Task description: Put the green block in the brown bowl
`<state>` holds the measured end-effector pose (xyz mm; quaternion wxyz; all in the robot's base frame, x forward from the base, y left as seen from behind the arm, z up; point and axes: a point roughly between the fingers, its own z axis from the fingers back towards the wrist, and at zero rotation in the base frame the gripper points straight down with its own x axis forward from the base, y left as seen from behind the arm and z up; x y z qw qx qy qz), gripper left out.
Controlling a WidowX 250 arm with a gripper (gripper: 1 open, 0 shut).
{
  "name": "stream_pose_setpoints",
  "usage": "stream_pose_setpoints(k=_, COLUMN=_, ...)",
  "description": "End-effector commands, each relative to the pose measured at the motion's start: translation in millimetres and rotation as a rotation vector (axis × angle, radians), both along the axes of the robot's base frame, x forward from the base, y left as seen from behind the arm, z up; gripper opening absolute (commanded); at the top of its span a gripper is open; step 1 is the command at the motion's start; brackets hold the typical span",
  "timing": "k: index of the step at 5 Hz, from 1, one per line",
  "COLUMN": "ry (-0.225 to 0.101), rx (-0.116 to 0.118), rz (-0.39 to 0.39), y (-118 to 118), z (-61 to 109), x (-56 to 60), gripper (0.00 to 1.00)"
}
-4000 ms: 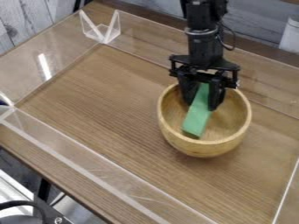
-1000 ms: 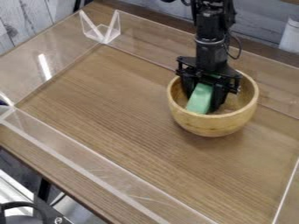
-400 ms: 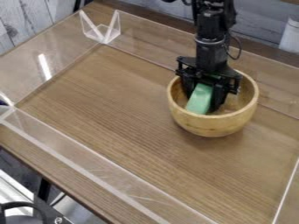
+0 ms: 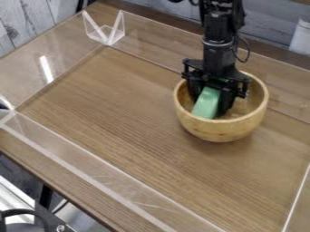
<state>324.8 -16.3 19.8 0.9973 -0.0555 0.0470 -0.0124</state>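
The brown bowl, round and light tan wood, sits on the right half of the table. The green block leans inside it, lower end on the bowl's floor and upper end toward the far rim. My gripper points straight down over the bowl, its black fingers pressed against both sides of the block's upper end. The fingers hide part of the block's top.
A wood-grain tabletop is enclosed by low clear acrylic walls. A clear folded bracket stands at the back left corner. The bowl lies close to the back wall.
Compared with the oldest frame, the bowl, the block and my gripper stand a little farther back and to the right. Nothing has moved over the last second.
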Motion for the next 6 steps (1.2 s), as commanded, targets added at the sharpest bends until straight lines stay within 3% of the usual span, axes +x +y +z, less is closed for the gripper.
stream_pose_setpoints(k=1, ry=0.092, rx=0.009, rz=0.012, y=8.1, z=-23.4, x=-14.1, gripper=0.00)
stream_pose_setpoints(k=6, ry=0.153, rx=0.020, rz=0.011, y=11.6, z=-24.0, x=-23.9, gripper=0.00)
